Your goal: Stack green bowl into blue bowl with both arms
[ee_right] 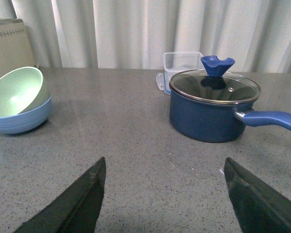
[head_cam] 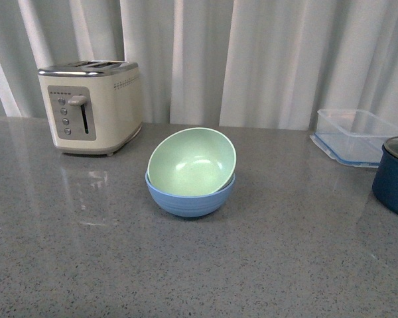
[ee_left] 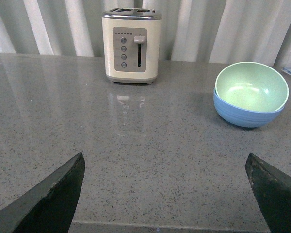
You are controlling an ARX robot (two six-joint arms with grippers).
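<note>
bright, even light; countertop (head_cam: 86, 265) glare, perhaps soft.

Pot (head_cam: 395, 176) cut by frame edge

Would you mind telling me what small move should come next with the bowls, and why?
Probably nudge the green bowl level. It already sits inside the blue bowl but tilted, its rim raised on one side. Both grippers, left and right, are open and away from it.

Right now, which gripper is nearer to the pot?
Right. The pot sits just ahead of the right gripper; the left gripper faces the toaster, and its view does not show the pot.
</note>
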